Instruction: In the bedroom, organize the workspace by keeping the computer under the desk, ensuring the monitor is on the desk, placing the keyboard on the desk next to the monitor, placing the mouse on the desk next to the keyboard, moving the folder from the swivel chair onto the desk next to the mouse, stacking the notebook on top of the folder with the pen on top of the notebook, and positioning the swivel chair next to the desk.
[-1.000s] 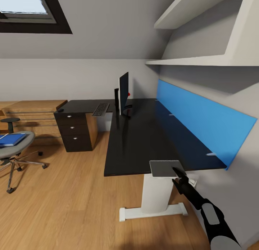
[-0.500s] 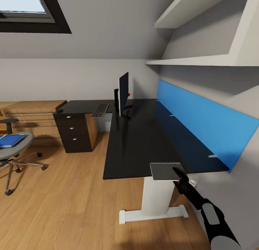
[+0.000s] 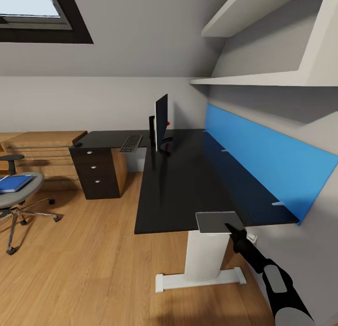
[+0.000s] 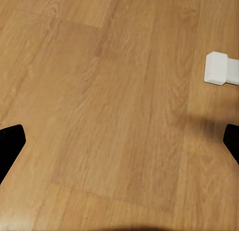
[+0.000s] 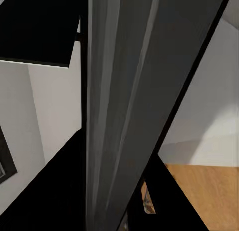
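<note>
right end effector clamps the notebook by one edge, level at the table near corner. left end effector spread over floor. risk: thin edge grip slips; folder on the swivel chair, so stacking now misorders.

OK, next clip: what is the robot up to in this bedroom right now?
The right gripper holds the notebook at the near edge of the desk. The monitor and keyboard sit at the desk's far end. The blue folder lies on the swivel chair, off to the left.
</note>
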Controlling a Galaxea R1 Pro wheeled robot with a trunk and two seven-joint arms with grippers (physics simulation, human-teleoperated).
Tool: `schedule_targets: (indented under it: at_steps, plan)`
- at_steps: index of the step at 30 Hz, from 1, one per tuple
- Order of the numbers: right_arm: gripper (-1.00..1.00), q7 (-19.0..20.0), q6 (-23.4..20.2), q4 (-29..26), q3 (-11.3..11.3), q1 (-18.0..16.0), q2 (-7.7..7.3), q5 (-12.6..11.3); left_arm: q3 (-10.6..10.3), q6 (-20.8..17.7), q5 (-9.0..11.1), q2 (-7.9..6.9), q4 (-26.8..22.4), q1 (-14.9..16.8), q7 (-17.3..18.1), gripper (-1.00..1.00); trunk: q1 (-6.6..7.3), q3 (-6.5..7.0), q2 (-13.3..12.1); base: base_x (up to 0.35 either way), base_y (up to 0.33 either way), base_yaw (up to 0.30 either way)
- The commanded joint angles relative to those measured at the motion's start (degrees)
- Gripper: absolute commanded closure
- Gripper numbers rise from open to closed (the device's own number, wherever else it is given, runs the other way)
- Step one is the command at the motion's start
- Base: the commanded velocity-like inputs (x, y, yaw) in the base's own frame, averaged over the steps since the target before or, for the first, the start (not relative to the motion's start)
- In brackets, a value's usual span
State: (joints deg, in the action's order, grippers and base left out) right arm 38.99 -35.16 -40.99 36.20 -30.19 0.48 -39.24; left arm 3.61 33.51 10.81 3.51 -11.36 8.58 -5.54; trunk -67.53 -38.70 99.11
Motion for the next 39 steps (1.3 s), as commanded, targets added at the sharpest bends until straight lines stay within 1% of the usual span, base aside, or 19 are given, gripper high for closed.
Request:
schedule_targets:
  at_steps: [1, 10, 20, 33, 37, 39]
  plan:
    - [1.0, -0.01, -0.19, 0.03, 0.19, -0.04, 0.05, 0.38, 0.34, 0.15, -0.18, 0.03, 0.02, 0.03, 0.0, -1.0, 0.0, -0.06, 0.02, 0.0, 0.0, 0.0]
    - [1.0, -0.04, -0.09, 0.03, 0.19, -0.04, 0.05, 0.39, 0.34, 0.15, -0.19, 0.06, 0.02, 0.04, 0.0, -1.0, 0.0, -0.06, 0.02, 0.0, 0.0, 0.0]
    - [1.0, -0.11, -0.18, -0.01, 0.15, -0.04, 0.05, 0.41, 0.34, 0.15, -0.22, 0.09, 0.02, 0.04, 0.0, -1.0, 2.2, 1.74, -3.99, 0.0, 0.0, 0.0]
    - [1.0, -1.55, -0.4, -0.21, -0.39, -0.04, 0.01, 0.64, 0.34, 0.15, -0.2, 0.09, 0.02, 0.02, -0.05, -1.0, 5.06, 4.07, -9.2, 0.0, 0.0, 0.0]
    - [1.0, -1.67, -0.94, -0.29, -0.66, -0.04, 0.03, 0.73, 0.34, 0.15, -0.19, 0.09, 0.02, 0.03, -0.08, -1.0, 5.93, 4.79, -10.81, 0.0, 0.0, 0.0]
    - [1.0, -1.69, -1.48, -0.33, -1.17, -0.04, -0.01, 0.77, 0.34, 0.15, -0.18, 0.09, 0.02, 0.02, -0.08, -1.0, 6.37, 5.15, -11.61, 0.0, 0.0, 0.0]
